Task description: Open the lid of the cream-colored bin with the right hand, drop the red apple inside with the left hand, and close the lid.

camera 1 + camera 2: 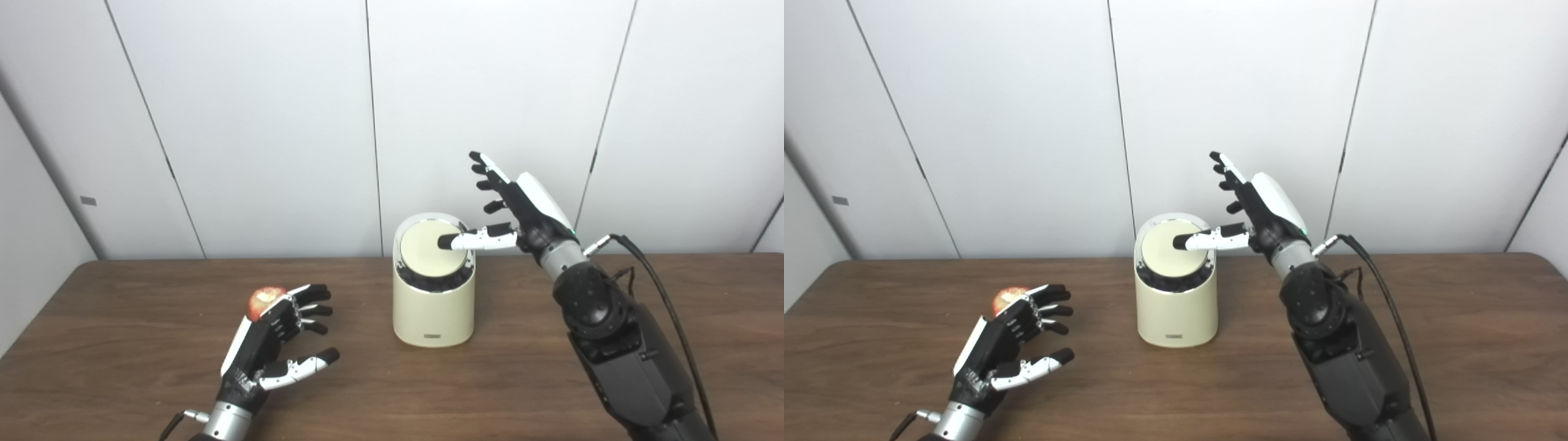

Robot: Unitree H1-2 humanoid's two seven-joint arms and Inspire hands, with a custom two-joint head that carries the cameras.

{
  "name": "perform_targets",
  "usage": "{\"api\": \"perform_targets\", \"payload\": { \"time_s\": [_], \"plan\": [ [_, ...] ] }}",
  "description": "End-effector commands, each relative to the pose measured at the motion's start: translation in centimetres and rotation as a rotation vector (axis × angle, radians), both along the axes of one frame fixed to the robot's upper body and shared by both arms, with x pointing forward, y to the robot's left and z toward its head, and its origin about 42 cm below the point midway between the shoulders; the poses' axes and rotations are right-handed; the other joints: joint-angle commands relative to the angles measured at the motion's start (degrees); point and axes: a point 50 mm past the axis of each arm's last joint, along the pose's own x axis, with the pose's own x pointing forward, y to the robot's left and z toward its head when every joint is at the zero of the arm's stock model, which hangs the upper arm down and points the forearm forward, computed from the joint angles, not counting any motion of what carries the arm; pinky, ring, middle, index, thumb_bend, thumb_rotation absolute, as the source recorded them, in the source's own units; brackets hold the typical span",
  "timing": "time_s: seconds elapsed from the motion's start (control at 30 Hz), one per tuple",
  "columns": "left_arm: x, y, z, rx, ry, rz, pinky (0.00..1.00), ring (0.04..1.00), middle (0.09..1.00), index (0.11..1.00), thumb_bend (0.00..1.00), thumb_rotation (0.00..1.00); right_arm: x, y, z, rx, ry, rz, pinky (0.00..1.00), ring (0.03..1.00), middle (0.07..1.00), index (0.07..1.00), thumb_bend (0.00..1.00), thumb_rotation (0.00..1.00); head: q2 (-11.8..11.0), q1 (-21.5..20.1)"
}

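A cream-colored bin [433,306] stands on the table, centre. Its round lid [429,251] is closed, with a dark shiny rim showing along its front edge. My right hand [514,211] is open above the bin's right side, its thumb tip hovering over the lid and its other fingers spread upward. A red apple [264,300] lies on the table at the left, partly hidden behind my left hand [278,340]. My left hand is open, fingers spread, just in front of the apple and not holding it.
The brown wooden table [122,343] runs the full width, with its back edge against white wall panels [269,122]. A black cable [667,312] hangs beside my right forearm.
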Motion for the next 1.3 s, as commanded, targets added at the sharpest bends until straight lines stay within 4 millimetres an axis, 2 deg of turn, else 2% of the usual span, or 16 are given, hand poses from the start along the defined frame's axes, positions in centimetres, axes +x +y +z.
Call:
{"api": "perform_targets", "payload": {
  "time_s": [0.0,0.2,0.43,0.57,0.93,1.13,1.27],
  "plan": [
    [-1.3,-0.6,-2.3,-0.025,0.061,0.007,0.61,0.732,0.800,0.804,0.66,0.00,0.3,0.8,2.5,-0.005,-0.066,0.017,0.71,0.884,0.950,0.969,0.83,0.36,0.1,0.0],
    [-1.3,-1.0,-2.2,-0.027,0.064,0.007,0.61,0.736,0.802,0.804,0.66,0.00,1.3,1.5,1.4,-0.036,-0.046,0.003,0.75,0.901,0.935,0.959,0.86,0.36,0.1,0.2],
    [-1.3,-1.3,-2.2,-0.035,0.068,-0.001,0.61,0.741,0.804,0.804,0.66,0.00,2.4,1.6,0.7,-0.079,-0.034,-0.008,0.71,0.879,0.920,0.955,0.88,0.37,0.2,0.4],
    [-1.4,-1.5,-2.1,-0.040,0.073,-0.004,0.62,0.744,0.805,0.809,0.66,0.00,2.9,1.5,0.5,-0.097,-0.022,-0.006,0.72,0.881,0.924,0.962,0.89,0.36,0.4,0.7],
    [-1.6,-1.6,-2.0,-0.040,0.072,-0.009,0.62,0.748,0.805,0.805,0.67,0.00,3.1,0.9,0.0,-0.136,-0.036,-0.014,0.70,0.866,0.918,0.950,0.90,0.31,1.1,0.8],
    [-1.6,-1.6,-1.8,-0.029,0.057,-0.011,0.62,0.751,0.804,0.805,0.67,0.00,2.9,0.8,0.2,-0.243,-0.102,-0.012,0.68,0.853,0.903,0.946,0.89,0.28,1.4,0.9],
    [-1.6,-1.6,-1.7,-0.024,0.053,-0.011,0.62,0.748,0.805,0.806,0.67,0.00,2.8,0.8,0.3,-0.373,-0.143,-0.005,0.67,0.837,0.903,0.949,0.89,0.27,1.9,1.1]
  ]
}}
